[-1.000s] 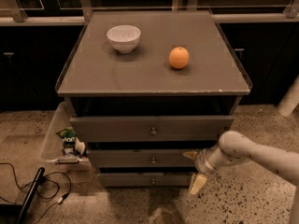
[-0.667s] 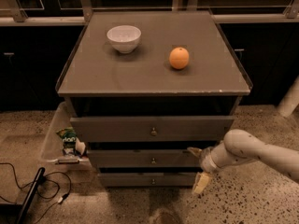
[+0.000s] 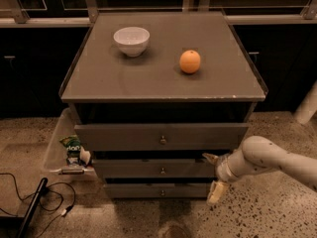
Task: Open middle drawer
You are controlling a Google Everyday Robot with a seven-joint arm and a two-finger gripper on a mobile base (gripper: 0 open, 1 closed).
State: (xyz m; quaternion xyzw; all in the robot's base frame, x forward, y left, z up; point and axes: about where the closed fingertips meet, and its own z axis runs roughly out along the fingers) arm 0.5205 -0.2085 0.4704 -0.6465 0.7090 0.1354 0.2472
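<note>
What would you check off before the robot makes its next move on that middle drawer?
1. Gripper by the middle drawer: ok, at its right end.
2. Gripper open: ok, fingers spread.
3. Knob grasped: not ok, it stands free, left of the gripper.
4. Fingers hooking the drawer's edge: cannot tell.
5. Bowl and orange back from the top's front edge: ok.

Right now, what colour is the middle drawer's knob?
Brass, per the camera view: knob on the grey middle drawer. The pincer is open at its right end.
</note>
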